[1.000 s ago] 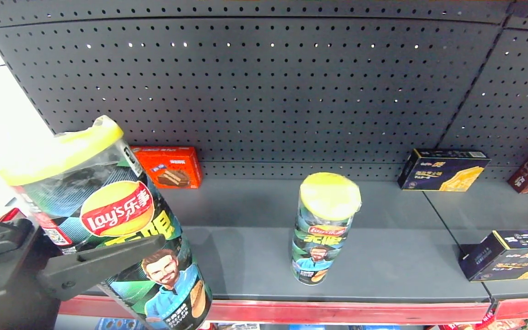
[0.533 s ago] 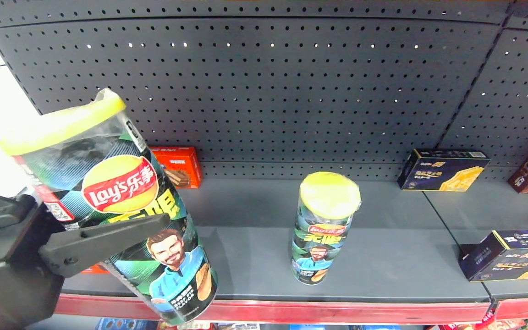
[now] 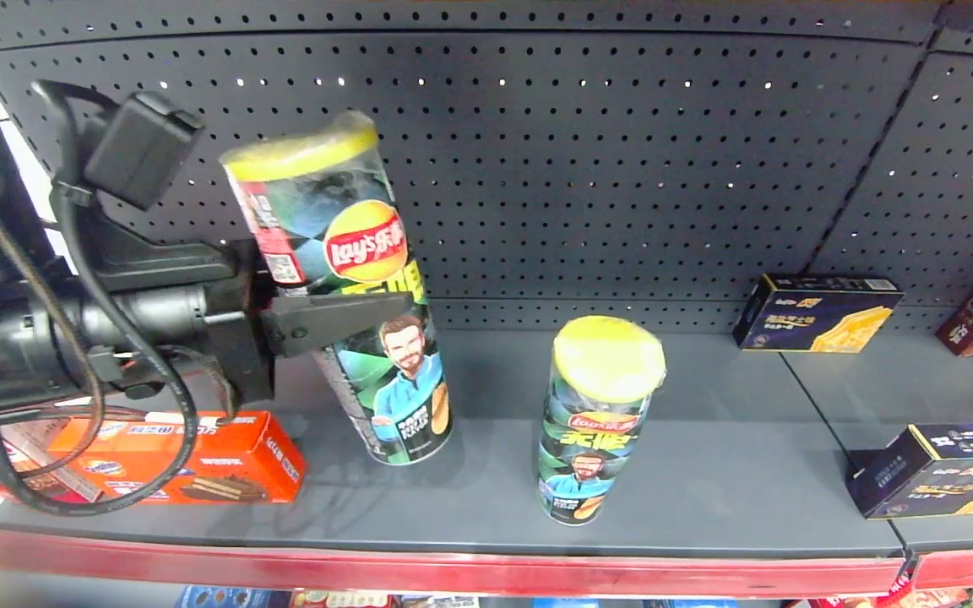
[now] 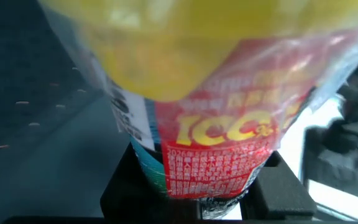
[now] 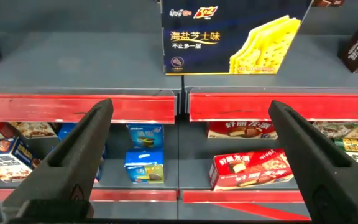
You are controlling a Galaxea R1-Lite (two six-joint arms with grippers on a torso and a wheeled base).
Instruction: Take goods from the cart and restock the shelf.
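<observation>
Tall green-and-blue cardboard chip can with yellow plastic lid (image 3: 343, 287): clamped at mid-height in the closed jaws of the left gripper (image 3: 385, 295), over the left half of the dark grey metal shelf (image 3: 706, 490). Tilted, lid leaning toward 11 o'clock in the head view. Base low over the shelf board; contact with it cannot be determined.

Matching second can (image 3: 600, 422): upright on the shelf at 4 o'clock of the held one, standing apart from it.

Orange rectangular carton (image 3: 199, 460): lying flat near the shelf's front edge, at 7 o'clock of the held can.

Dark blue carton with yellow print (image 3: 816, 312): at the back of the shelf, 3 o'clock, against the grey perforated back panel (image 3: 537, 169).

Right gripper (image 5: 191, 155): jaws spread wide, holding nothing, facing the red shelf edge strip (image 5: 135, 106). Front dark blue carton (image 5: 229, 37) just above that strip.
</observation>
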